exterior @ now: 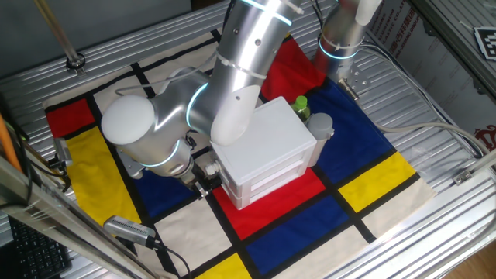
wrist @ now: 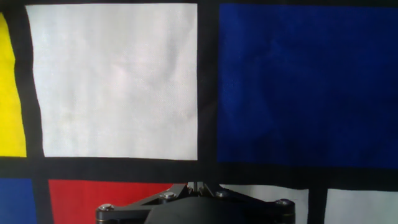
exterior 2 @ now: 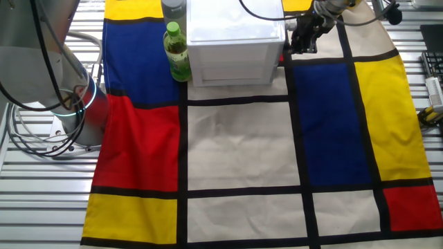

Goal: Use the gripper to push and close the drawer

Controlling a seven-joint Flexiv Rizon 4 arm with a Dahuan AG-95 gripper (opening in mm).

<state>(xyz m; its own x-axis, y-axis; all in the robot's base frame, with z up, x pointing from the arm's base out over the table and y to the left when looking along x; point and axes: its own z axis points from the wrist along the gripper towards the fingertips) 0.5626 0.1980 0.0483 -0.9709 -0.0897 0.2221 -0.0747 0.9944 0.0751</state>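
Observation:
The white cabinet stands on the coloured cloth, also in the other fixed view. Its pale drawer fronts face my gripper and look about flush with the cabinet; a pale knob shows. My black gripper is low at the cabinet's near left corner, beside it; whether it touches it I cannot tell. In the other fixed view my gripper is just right of the cabinet. In the hand view my gripper is shut with nothing between the fingers, over the cloth.
A green bottle and a grey-capped object stand against the cabinet's far side. The second silver arm base stands off the cloth. A camera is mounted at the cloth's near left edge.

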